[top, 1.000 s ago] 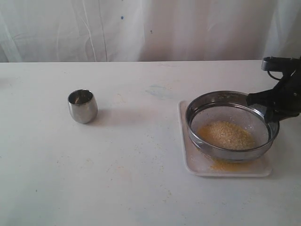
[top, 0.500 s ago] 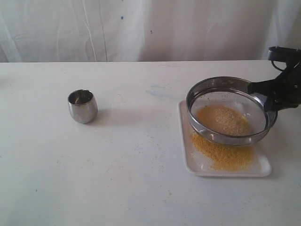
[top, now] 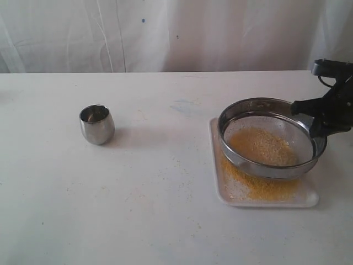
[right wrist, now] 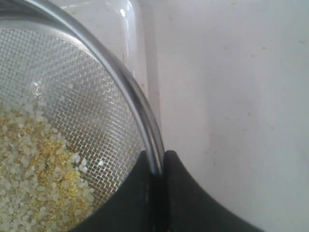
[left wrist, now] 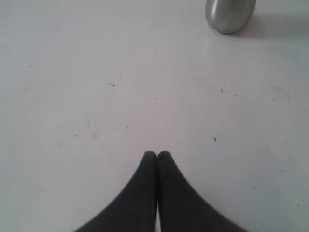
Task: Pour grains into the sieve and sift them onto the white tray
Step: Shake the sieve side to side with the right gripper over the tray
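The sieve (top: 270, 165) hangs tilted just above the white tray (top: 216, 165) at the right of the exterior view. My right gripper (top: 315, 122) is shut on the sieve's far right rim, which sits pinched between the jaws of that gripper (right wrist: 158, 164) in the right wrist view. Pale and yellow grains (top: 263, 146) lie on the mesh (right wrist: 77, 106), and fine yellow grains (top: 259, 189) are spread on the tray under it. My left gripper (left wrist: 157, 154) is shut and empty over bare table, and does not show in the exterior view.
A small rounded steel cup (top: 96, 124) stands on the white table (top: 165, 221) at the left; its base shows in the left wrist view as the cup (left wrist: 230, 15). A white curtain hangs behind the table's far edge.
The sieve rose and shifted toward the back, then came down and forward a little. More fine yellow grains now lie on the tray. The left gripper and cup have not moved.
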